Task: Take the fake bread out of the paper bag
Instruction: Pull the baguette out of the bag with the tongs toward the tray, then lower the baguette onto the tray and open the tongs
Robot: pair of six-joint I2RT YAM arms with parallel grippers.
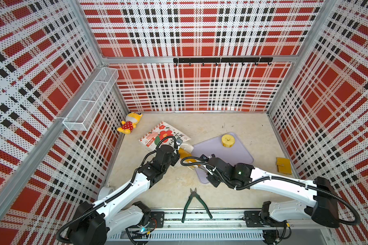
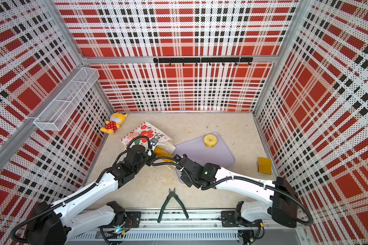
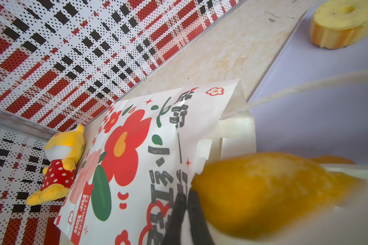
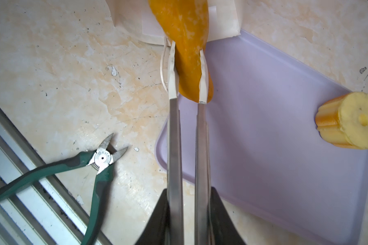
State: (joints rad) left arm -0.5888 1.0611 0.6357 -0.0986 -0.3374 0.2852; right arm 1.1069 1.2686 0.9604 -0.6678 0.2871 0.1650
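The step in hand is pulling one bread out of the paper bag (image 1: 159, 132). The bag lies flat on its side at the far left of the table, with its open mouth facing the lilac tray (image 1: 232, 157).

The right claw (image 4: 187, 55) is closed on a long loaf (image 4: 187, 31). Its two thin fingers press the loaf's near end from either side. That end pokes out over the tray's edge, while the far end sits in the mouth of the bag.

The left claw (image 3: 186, 203) is pinched tight on the paper at the bag's rim, just beside the loaf (it seems to be pinning the bag so it does not drag along).

One bread, a fluted cake (image 1: 228, 140), already sits on the far part of the tray. How many are left inside the bag cannot be seen.

The next move probably calls for the right claw to draw the loaf straight out, towards the near right, then set it down on bare tray. A white cord handle (image 4: 163, 63) runs just beside one finger and could snag.
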